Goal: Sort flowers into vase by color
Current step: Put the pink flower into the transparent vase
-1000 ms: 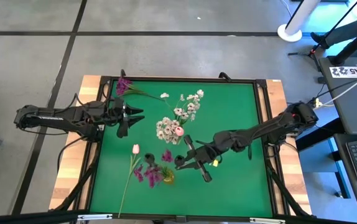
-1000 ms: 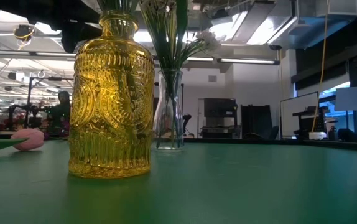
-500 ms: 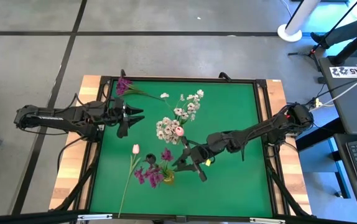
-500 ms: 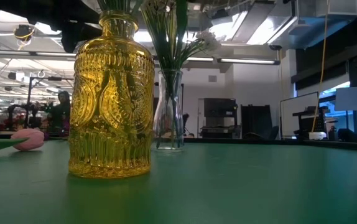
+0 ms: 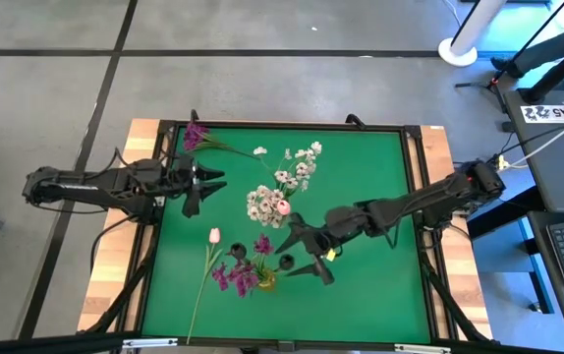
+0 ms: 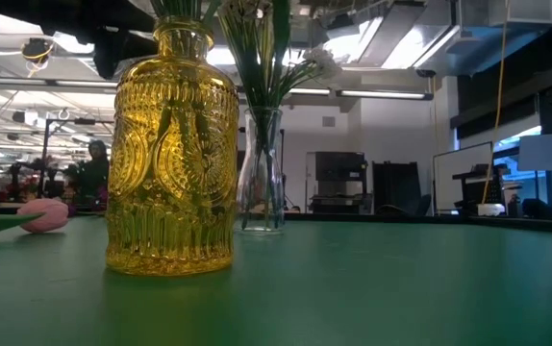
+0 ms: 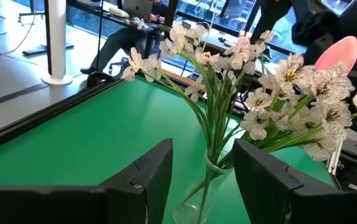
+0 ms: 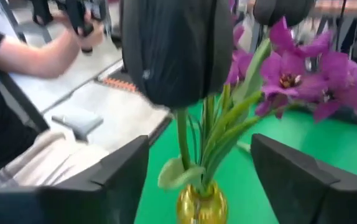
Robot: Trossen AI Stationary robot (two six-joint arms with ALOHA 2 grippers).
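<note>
A yellow glass vase [image 5: 263,281] near the table's front holds magenta flowers [image 8: 303,81] and a stem with a dark bud [image 8: 172,50]. My right gripper [image 5: 303,252] is open just to the vase's right. Its fingers stand either side of the stalks above the vase neck [image 8: 201,205] without touching. A clear vase [image 6: 262,173] mid-table holds white blossoms [image 7: 278,81] and a pink tulip [image 7: 340,53]. My left gripper [image 5: 211,187] waits open to its left. Flat on the mat lie a magenta stem [image 5: 196,135] and a pale tulip [image 5: 213,236].
The green mat [image 5: 370,187] lies inside a dark frame, with bare mat on the right half. A seated person [image 8: 17,56] and desks show beyond the table. In the low view the yellow vase [image 6: 170,154] stands close to the camera.
My right gripper has opened wide beside the yellow vase. The dark-budded stem that was at its fingertips now stands free in the vase.
</note>
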